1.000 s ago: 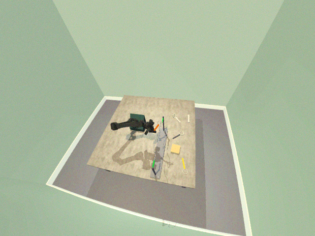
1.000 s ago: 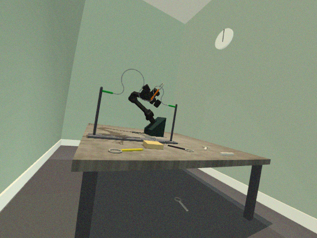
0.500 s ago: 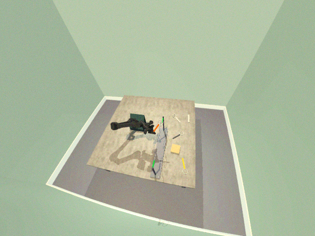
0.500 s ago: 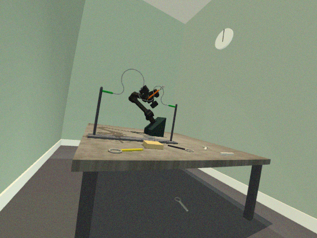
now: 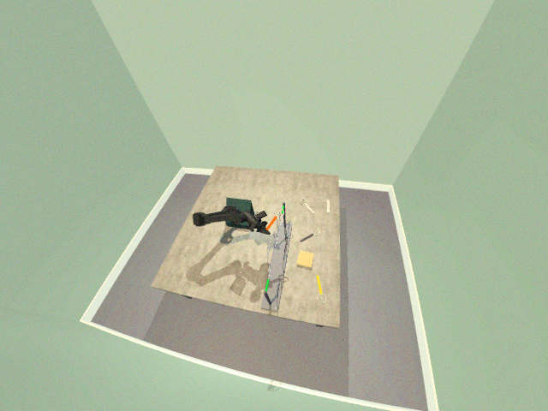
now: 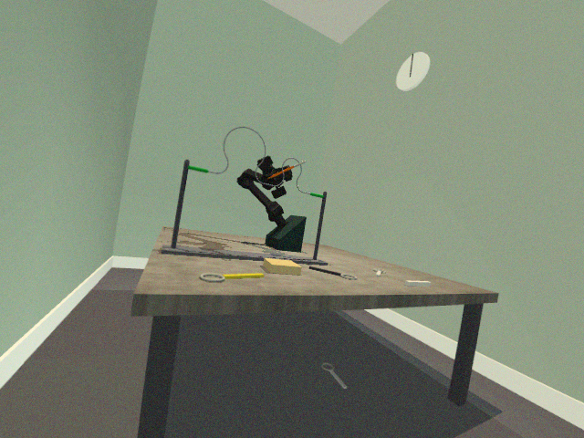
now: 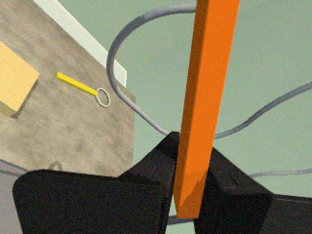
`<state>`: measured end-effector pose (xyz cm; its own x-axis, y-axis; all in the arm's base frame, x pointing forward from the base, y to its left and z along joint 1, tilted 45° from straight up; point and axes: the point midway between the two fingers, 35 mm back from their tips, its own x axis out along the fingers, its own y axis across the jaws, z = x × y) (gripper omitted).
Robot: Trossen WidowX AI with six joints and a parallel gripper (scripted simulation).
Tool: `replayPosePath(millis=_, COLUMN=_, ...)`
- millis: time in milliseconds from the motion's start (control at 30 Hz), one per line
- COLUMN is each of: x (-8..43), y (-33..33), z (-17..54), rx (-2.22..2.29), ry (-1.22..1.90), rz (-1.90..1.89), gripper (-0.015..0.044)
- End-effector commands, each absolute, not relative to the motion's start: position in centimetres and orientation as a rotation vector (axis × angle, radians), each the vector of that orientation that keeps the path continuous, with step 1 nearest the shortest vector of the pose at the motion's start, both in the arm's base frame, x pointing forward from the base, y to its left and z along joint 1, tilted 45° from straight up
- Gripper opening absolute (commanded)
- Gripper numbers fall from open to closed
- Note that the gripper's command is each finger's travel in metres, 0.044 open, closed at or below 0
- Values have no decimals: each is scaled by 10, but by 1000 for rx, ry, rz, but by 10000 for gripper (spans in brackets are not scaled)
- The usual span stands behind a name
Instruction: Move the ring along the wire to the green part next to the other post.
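My gripper (image 5: 267,230) (image 6: 269,177) (image 7: 182,140) is shut on the lower end of the orange handle (image 5: 271,222) (image 6: 285,171) (image 7: 210,73). The handle slants up from the fingers to the pale ring (image 6: 300,162), which shows nearly edge-on at the smaller, right-hand hump of the wire in the exterior view. Whether the ring touches the wire is too small to tell. The grey wire (image 6: 243,126) (image 7: 113,54) curves between the near-right green part (image 6: 317,194) and the left green part (image 6: 198,169) (image 5: 267,285). The ring is outside the wrist view.
Two dark posts (image 6: 180,207) (image 6: 320,226) stand on a grey base. On the table lie a yellow block (image 5: 305,259) (image 6: 282,265) (image 7: 15,78), a yellow-handled ring (image 5: 319,285) (image 6: 243,276) (image 7: 75,84), a dark-handled ring (image 5: 306,237), a white-handled ring (image 5: 308,207) and a white bar (image 5: 328,205).
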<state>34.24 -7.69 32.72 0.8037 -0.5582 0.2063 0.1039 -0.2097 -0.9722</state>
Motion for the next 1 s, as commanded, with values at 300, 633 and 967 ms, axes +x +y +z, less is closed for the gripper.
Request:
replayPosePath(millis=300, x=343, y=-72, z=341, rx=-1936, ry=320, rz=-659, gripper=-150)
replayPosePath(millis=633, x=344, y=-64, z=356, rx=-2160, ry=276, rz=-694, gripper=-150)
replayPosePath(millis=967, x=345, y=-54, z=368, rx=-2378, ry=226, rz=-724, gripper=-150)
